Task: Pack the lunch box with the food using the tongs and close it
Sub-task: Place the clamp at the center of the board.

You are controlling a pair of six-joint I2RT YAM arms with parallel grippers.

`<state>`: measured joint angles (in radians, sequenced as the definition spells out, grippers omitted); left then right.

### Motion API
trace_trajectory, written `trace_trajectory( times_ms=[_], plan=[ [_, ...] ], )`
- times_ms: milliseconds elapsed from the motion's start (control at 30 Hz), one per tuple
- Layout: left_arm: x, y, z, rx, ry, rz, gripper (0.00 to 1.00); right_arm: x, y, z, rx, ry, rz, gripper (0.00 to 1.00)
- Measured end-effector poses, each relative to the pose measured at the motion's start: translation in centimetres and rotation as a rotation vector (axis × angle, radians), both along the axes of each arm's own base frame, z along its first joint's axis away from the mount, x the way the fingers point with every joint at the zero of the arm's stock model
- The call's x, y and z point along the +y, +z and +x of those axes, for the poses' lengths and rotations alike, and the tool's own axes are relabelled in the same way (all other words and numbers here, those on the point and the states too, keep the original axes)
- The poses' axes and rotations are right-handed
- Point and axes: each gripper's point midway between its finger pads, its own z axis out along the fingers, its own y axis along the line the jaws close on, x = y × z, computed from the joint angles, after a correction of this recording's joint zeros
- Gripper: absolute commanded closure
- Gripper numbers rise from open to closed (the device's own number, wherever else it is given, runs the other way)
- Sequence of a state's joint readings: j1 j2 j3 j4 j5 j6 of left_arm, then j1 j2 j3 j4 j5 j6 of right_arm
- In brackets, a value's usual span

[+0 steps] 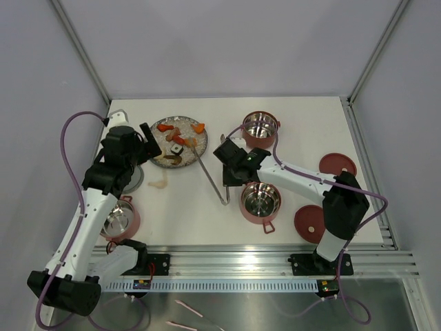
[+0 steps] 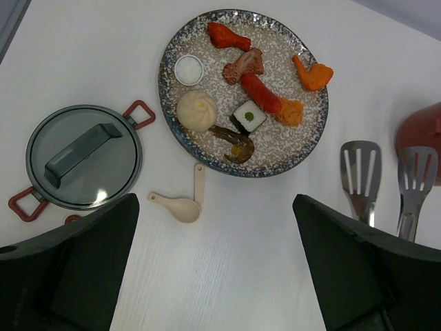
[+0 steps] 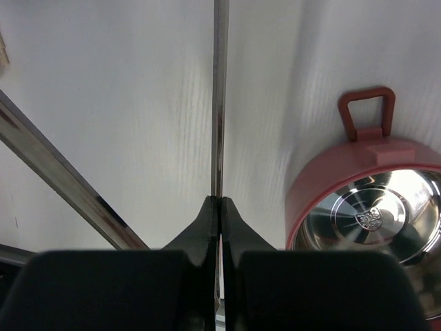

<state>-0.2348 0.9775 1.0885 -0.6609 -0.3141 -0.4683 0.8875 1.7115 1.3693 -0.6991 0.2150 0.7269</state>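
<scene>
**White table, grey walls: tongs pinched by one arm only**

The white table (image 1: 186, 221) is boxed in by plain grey walls. Above it the tongs (image 1: 210, 176) hang between the speckled plate (image 2: 164, 79) and the lunch box tiers (image 1: 258, 218), with their slotted tips near the plate. The right gripper (image 3: 220, 201) has its fingers pressed together on one thin arm of the tongs, edge-on, and the other arm splays free. The left gripper (image 2: 213, 207) hangs over the table beside the plate, fingers spread wide and holding nothing.

My worry is that grip. Held by a single narrow strip, the tongs could swivel or slip out in the air, and they can't be squeezed shut on a morsel. A swinging tip might also rake the food (image 2: 260, 93) off the plate or clip the tier just beside the wrist.

By my count:
- one pair of tongs
- three red tiers, all empty
- two flat red lids (image 1: 337, 164)
- one grey handled lid (image 2: 110, 165)
- one plate
- nine pieces of food, all on the plate
- one small cream spoon (image 2: 182, 205) on the table
</scene>
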Motion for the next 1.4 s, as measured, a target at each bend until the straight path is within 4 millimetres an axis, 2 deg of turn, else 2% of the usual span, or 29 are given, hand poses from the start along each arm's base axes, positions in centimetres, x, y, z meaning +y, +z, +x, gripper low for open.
trace_trajectory(
  times_ms=[167,333,500,600,633,700,967,1067,1100,1167,1300,1400],
  plan=[
    [-0.3,-0.2,0.1,0.007,-0.013,-0.007,0.01,1.0,-1.7,-1.8,0.058,0.077,-0.02,1.0],
    [-0.7,-1.0,0.5,0.042,-0.02,-0.016,0.01,0.7,-3.8,-3.8,0.114,0.146,-0.069,1.0],
    [-1.0,-2.1,0.4,0.091,-0.026,-0.023,0.01,0.4,-4.9,-5.0,0.161,0.179,-0.085,0.96],
    [-0.9,-2.3,0.2,0.099,-0.024,-0.02,0.01,0.7,-5.6,-5.5,0.183,0.193,-0.089,0.89],
    [-0.8,-2.4,0.1,0.105,-0.02,-0.014,0.01,0.8,-5.8,-5.7,0.192,0.201,-0.09,0.82],
    [-0.3,-2.5,-0.1,0.119,-0.008,0.01,0.01,1.0,-6.0,-6.0,0.201,0.216,-0.092,0.77],
    [0.8,-1.8,0.3,0.125,0.034,0.036,0.01,1.7,-6.0,-6.5,0.199,0.259,-0.078,0.53],
    [0.8,-2.5,0.5,0.157,0.046,0.032,0.01,1.9,-5.5,-6.2,0.186,0.272,-0.08,0.48],
    [0.9,-2.9,0.6,0.17,0.054,0.032,0.01,2.1,-5.1,-6.0,0.173,0.277,-0.079,0.42],
    [1.0,-3.5,0.7,0.192,0.07,0.034,0.01,2.3,-4.1,-5.2,0.139,0.282,-0.084,0.36],
    [0.2,-4.1,0.6,0.216,0.049,0.054,0.01,2.5,-1.3,-3.1,0.044,0.286,-0.082,0.3],
    [-1.3,-4.9,0.1,0.249,0.003,0.077,0.01,1.1,1.3,-0.6,-0.011,0.243,-0.037,0.26]
  ],
)
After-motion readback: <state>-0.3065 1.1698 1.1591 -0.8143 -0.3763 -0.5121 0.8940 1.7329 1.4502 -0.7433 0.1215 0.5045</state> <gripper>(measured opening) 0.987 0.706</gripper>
